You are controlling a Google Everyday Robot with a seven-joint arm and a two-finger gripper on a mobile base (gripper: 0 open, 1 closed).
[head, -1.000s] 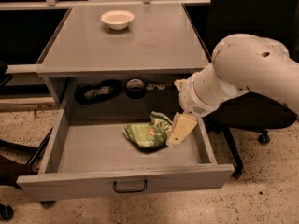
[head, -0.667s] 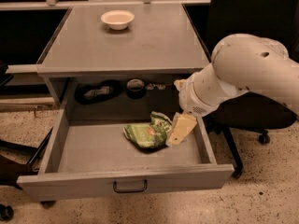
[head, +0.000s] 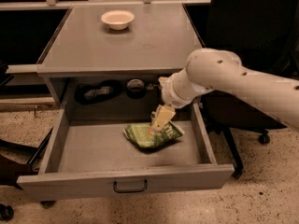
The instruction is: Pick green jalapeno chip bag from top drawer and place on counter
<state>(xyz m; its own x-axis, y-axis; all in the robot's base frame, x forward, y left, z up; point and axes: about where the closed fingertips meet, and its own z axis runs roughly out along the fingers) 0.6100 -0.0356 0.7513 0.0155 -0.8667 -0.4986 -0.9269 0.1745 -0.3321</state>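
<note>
The green jalapeno chip bag (head: pixel 148 136) lies crinkled on the floor of the open top drawer (head: pixel 93 148), right of its middle. My gripper (head: pixel 159 122) reaches down into the drawer from the right on the white arm (head: pixel 219 78). Its pale tip is at the bag's upper right edge and looks to be touching it. The drawer's front panel with its dark wire handle (head: pixel 130 186) faces the camera. The grey counter (head: pixel 140 45) is above the drawer.
A white bowl (head: pixel 117 19) sits at the back of the counter. Dark objects (head: pixel 98 92) and a round dark thing (head: pixel 135 87) lie in the recess behind the drawer. A black office chair (head: pixel 261 125) stands to the right, and a chair base (head: pixel 9 171) to the left.
My gripper and arm have moved left and down, from the bag's right side to over its upper edge. The bag has stayed in place.
</note>
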